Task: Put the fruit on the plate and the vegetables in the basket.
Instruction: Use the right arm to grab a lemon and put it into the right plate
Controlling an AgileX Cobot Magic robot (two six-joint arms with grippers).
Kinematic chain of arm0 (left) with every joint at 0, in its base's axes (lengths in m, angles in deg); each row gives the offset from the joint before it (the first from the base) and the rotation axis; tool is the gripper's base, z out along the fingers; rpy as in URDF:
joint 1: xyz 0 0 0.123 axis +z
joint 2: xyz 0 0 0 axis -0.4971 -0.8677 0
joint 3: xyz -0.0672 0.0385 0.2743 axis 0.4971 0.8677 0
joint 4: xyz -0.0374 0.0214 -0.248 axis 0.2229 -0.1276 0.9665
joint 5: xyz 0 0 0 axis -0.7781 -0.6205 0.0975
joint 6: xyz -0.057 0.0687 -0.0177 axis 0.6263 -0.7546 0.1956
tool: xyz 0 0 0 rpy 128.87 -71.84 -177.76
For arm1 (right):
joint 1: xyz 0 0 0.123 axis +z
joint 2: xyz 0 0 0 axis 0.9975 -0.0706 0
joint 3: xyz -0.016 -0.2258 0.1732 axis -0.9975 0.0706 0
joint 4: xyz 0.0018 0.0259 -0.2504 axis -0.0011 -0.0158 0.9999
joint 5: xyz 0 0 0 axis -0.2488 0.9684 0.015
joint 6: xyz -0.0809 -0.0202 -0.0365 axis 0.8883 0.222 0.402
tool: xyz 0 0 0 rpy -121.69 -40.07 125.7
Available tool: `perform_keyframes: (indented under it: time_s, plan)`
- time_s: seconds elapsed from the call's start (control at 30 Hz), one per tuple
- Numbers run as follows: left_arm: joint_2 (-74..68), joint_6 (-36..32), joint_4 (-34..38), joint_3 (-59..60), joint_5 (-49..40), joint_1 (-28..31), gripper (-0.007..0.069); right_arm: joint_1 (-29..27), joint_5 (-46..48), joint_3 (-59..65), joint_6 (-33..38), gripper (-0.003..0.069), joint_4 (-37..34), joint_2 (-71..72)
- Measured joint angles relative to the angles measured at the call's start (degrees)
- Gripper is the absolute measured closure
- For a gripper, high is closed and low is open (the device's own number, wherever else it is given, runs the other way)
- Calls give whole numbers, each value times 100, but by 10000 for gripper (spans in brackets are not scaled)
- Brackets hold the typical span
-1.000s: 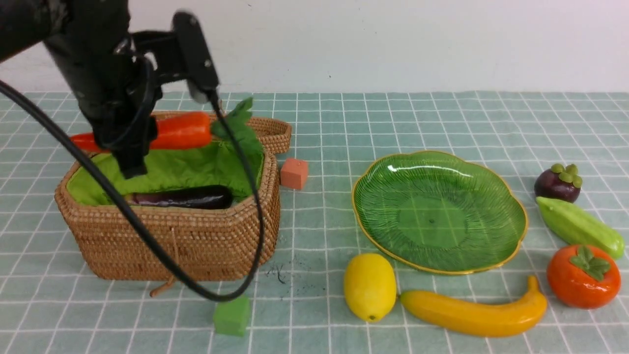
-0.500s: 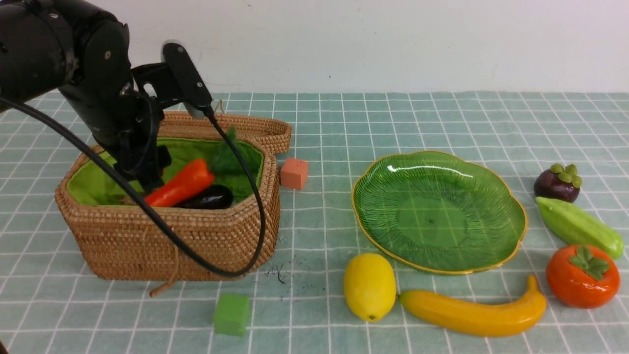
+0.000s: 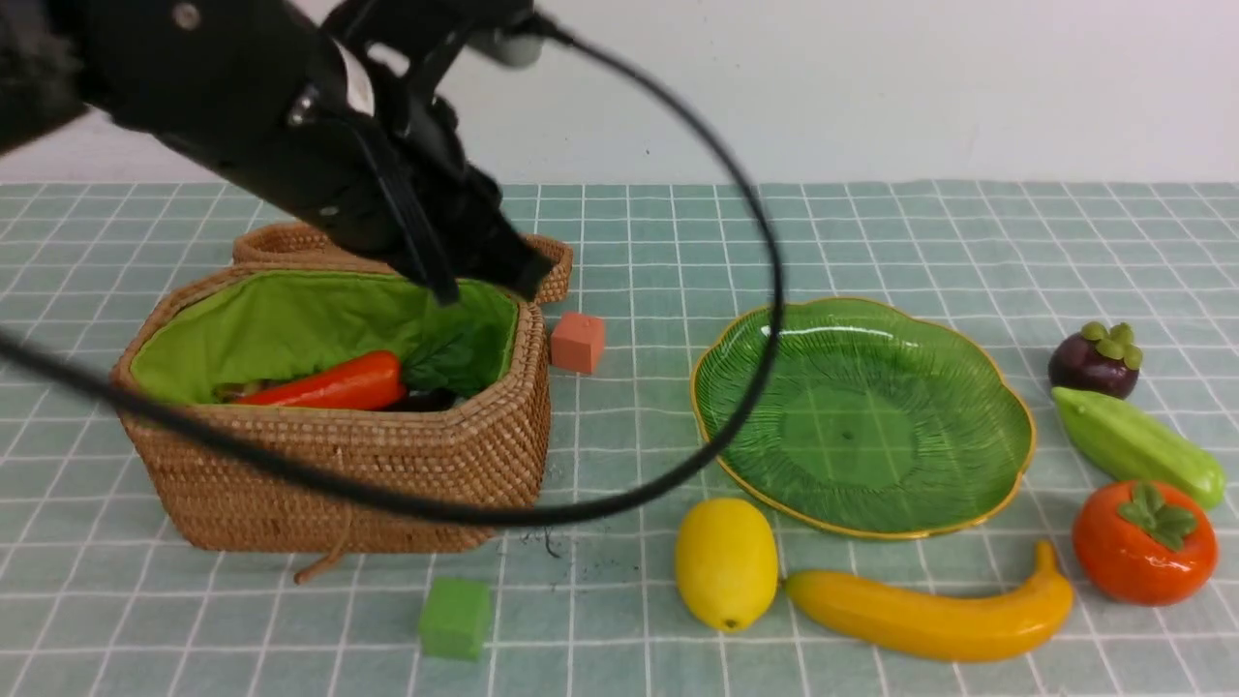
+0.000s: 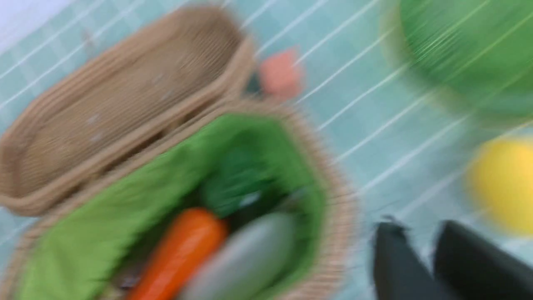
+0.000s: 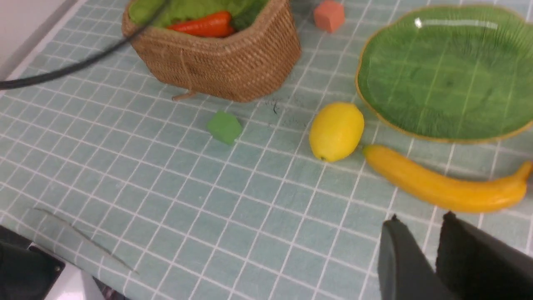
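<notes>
The carrot (image 3: pixel 329 385) now lies in the basket (image 3: pixel 339 474) at the left of the table. A second ago it hung over the green lining in the left arm's grip. It rests on its side with its leaves toward the right wall, and the dark eggplant (image 3: pixel 426 399) shows only as a sliver beneath them. The left gripper (image 4: pixel 418 237) has let go and swung up and to the right, above the basket's right corner. In the blurred wrist view its fingers are drawn close together on nothing.

A pink cube (image 3: pixel 578 342) sits just right of the basket and a green cube (image 3: pixel 455 618) sits near its front. Neither has moved.

Further right, the plate (image 3: pixel 861 416) holds no fruit. The lemon (image 3: pixel 726 561) and banana (image 3: pixel 929 610) lie on the cloth along its near edge. At the far right are the mangosteen (image 3: pixel 1094 358), the cucumber (image 3: pixel 1133 445) and the persimmon (image 3: pixel 1142 542), all three untouched.

The right gripper (image 5: pixel 420 227) hangs over the near cloth by the banana and carries nothing. A sliver shows between its fingers, and they are not fully closed.

At least two vegetables appear to be home. The cucumber seems the next one to fetch, and all four fruits are yet to be moved. The radish cannot be made out.
</notes>
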Motion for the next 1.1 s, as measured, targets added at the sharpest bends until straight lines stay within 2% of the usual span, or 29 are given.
perform_keyframes:
  time_s: [0.07, 0.13, 0.23, 0.33, 0.4, 0.43, 0.5, 0.53, 0.57, 0.6, 0.67, 0.7, 0.73, 0.8, 0.9, 0.93, 0.97, 1.0, 1.1]
  plan:
    - [486, 444, -80, 192, 58, -257, 638, 0, 108, 0, -85, 521, 44, -589]
    - [729, 577, -93, 368, 157, -327, 638, 0, 108, 0, -96, 532, 50, -823]
    - [1765, 940, -98, 1318, 635, -434, 638, 0, 69, 0, -96, 588, 53, -1528]
    - [2505, 1069, -98, 1968, 885, -434, 638, 14, -12, 0, -96, 619, -79, -1841]
    - [3653, 1126, 93, 2936, 1193, -434, 638, 270, -238, 0, -161, 637, -320, -2142]
    - [3653, 1126, 122, 3003, 1193, -434, 638, 270, -265, 0, -176, 637, -320, -2165]
    - [4326, 1092, 361, 3565, 1335, -434, 638, 690, -507, 0, -388, 639, -373, -2379]
    - [4960, 979, 660, 4039, 1499, -434, 638, 1281, -831, 0, -724, 639, -285, -2652]
    - [5026, 965, 660, 4085, 1523, -434, 638, 1354, -831, 0, -769, 639, -262, -2686]
    - [5472, 867, 838, 4377, 1663, -434, 638, 1878, -1059, 0, -1063, 639, -21, -2959]
    - [5848, 808, 919, 4609, 1790, -434, 638, 2372, -1288, -16, -1509, 637, 328, -3286]
    - [6130, 776, 955, 4778, 1879, -434, 638, 2827, -1431, -93, -1936, 629, 730, -3648]
    - [6287, 762, 961, 4876, 1890, -434, 638, 3038, -1516, -177, -2297, 619, 1067, -3972]
    - [6401, 756, 979, 4975, 1876, -434, 638, 3327, -1580, -472, -2882, 569, 1680, -4580]
    - [6407, 733, 979, 5008, 1830, -434, 638, 3388, -1611, -754, -3209, 503, 2064, -5011]
    - [6407, 723, 979, 5013, 1807, -434, 638, 3388, -1618, -888, -3304, 458, 2203, -5164]
    - [6407, 709, 983, 5013, 1797, -434, 638, 3383, -1656, -1117, -3502, 345, 2399, -5504]
    - [6407, 708, 983, 5013, 1803, -434, 638, 3383, -1665, -1138, -3540, 333, 2411, -5565]
    - [6407, 709, 978, 5015, 1853, -434, 638, 3378, -1755, -1355, -3741, 146, 2544, -5932]
